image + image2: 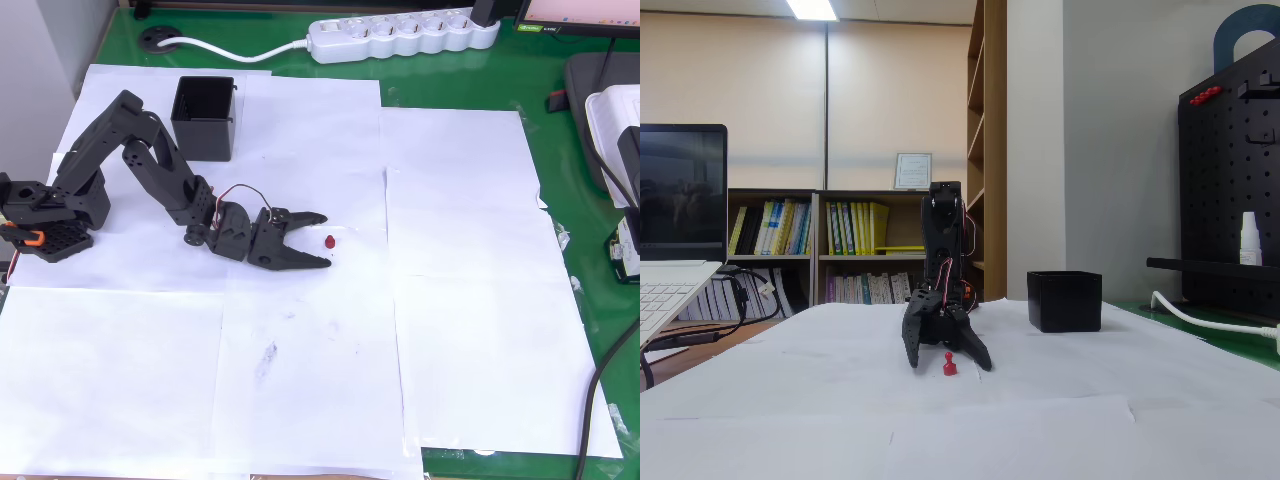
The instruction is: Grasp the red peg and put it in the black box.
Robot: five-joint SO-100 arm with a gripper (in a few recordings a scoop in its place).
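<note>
The red peg [330, 241] is a tiny dark-red piece lying on the white paper; in the fixed view the red peg [949, 366] stands on the sheet in front of the arm. My black gripper [325, 241] is low over the paper and open, its two fingertips on either side of the peg without touching it. Seen from the fixed view, the gripper [948, 360] has its fingers spread just behind the peg. The black box [205, 117] is open-topped and sits behind the arm at the upper left; the black box [1065, 300] stands to the right in the fixed view.
White paper sheets [460, 300] cover a green table. A white power strip [405, 33] and its cable lie along the far edge. The robot base [45, 215] is at the left. A laptop [675, 240] stands at the left of the fixed view, a pegboard [1230, 190] at the right.
</note>
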